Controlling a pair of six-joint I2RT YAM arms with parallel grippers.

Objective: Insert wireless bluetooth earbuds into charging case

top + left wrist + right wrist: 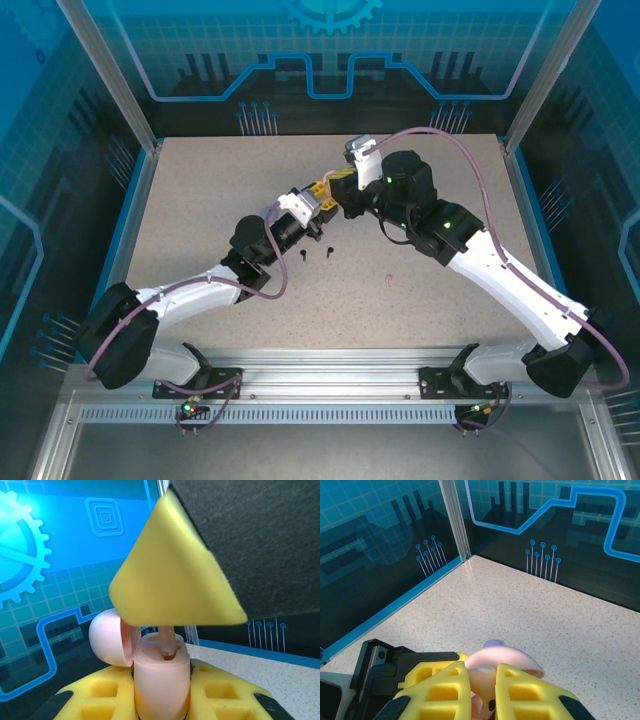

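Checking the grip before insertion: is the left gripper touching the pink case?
Touching. Left wrist view: the pink case sits wedged between the left gripper's fingers, no gap.

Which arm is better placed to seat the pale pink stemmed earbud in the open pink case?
Right: the right tool grips the pale pink stemmed earbud at the socket of the open round pink case; the left tool is busy clamping that case.
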